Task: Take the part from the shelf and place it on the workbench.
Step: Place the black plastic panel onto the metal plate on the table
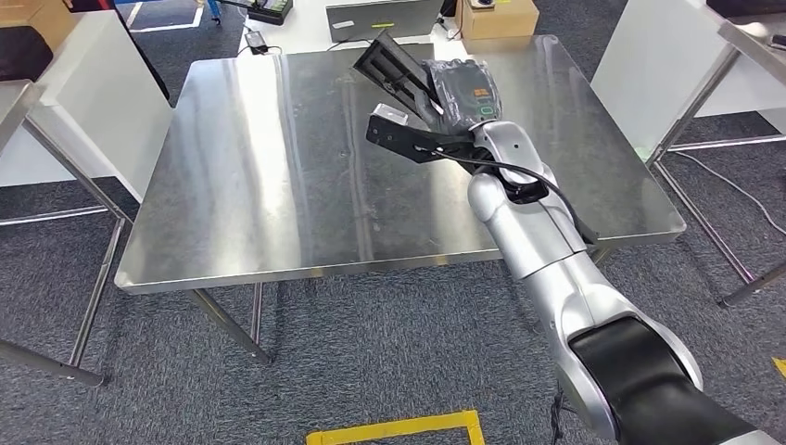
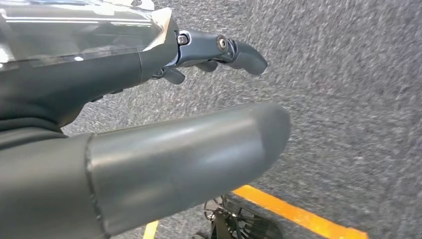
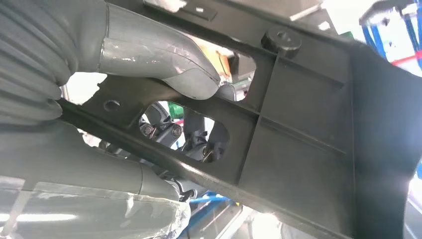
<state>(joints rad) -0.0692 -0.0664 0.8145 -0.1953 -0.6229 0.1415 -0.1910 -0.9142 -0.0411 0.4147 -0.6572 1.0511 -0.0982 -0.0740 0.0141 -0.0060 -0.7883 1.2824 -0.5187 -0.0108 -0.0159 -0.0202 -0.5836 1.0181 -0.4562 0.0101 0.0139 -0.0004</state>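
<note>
My right hand (image 1: pixel 461 91) reaches over the far middle of the steel workbench (image 1: pixel 269 176) and grips a black plastic part (image 1: pixel 389 67), a flat ribbed bracket with cut-outs. The part sticks out to the left of the hand and looks to be held above the bench top. In the right wrist view the thumb (image 3: pixel 164 64) presses on the part (image 3: pixel 298 129) and darker fingers show through its openings. My left hand (image 2: pixel 149 124) hangs over grey carpet, fingers slightly curled, holding nothing.
White panels stand at the bench's left (image 1: pixel 83 93) and right (image 1: pixel 667 65). A cardboard box (image 1: pixel 500 17) and a laptop (image 1: pixel 380 19) sit on a white table behind. Yellow tape (image 1: pixel 399 428) marks the carpet near my feet.
</note>
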